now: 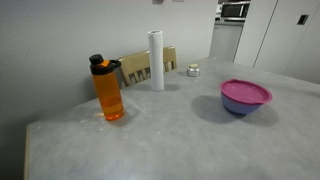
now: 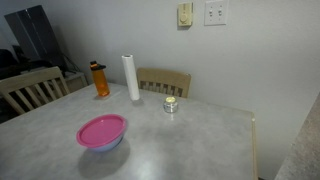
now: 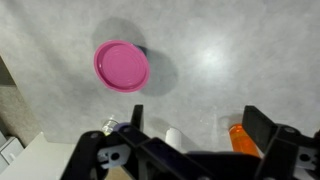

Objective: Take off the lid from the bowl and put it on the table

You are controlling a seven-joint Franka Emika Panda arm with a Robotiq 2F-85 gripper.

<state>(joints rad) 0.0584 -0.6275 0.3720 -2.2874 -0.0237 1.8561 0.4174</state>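
The magenta-pink lid lies flat on the periwinkle-blue bowl on the grey mottled table. Both exterior views show them; in an exterior view the lid covers the bowl near the front. In the wrist view the lid sits at upper left with a sliver of bowl at its edge. My gripper is open and empty, high above the table, well away from the lid. The arm does not show in the exterior views.
An orange bottle with a black cap, a white upright roll and a small jar stand on the table. Wooden chairs stand at its edge against the wall. The bottle and roll show below the fingers.
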